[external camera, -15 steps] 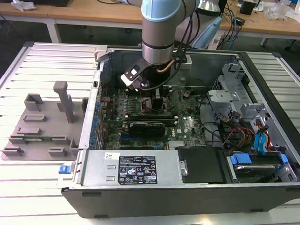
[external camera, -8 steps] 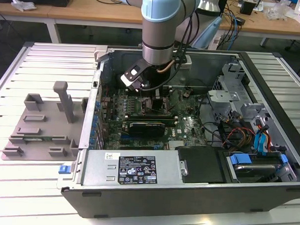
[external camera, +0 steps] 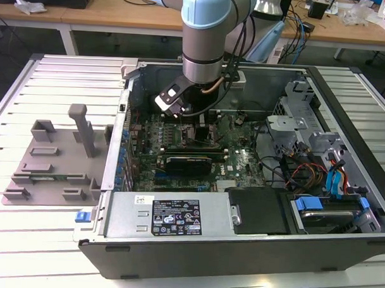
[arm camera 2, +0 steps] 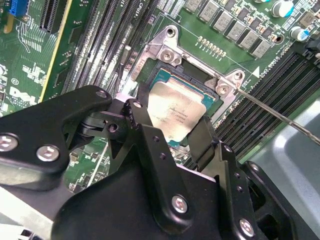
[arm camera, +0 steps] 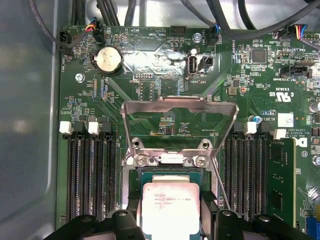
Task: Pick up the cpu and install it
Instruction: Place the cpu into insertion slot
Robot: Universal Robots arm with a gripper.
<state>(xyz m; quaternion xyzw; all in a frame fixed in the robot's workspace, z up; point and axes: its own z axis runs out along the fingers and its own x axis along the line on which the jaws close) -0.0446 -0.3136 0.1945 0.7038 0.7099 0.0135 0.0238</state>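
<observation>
Releasing the cpu (arm camera 2: 175, 107) from my opening gripper (arm camera 2: 170, 131) in the open socket (arm camera: 150, 173), upper middle of the exterior view, I judge it seated and the load plate (arm camera: 180, 103) unclosed.

You'll see the cpu (arm camera 2: 176, 111), a small flat square with a shiny silver-grey top, top-up in the open socket (arm camera 2: 194, 75).
</observation>
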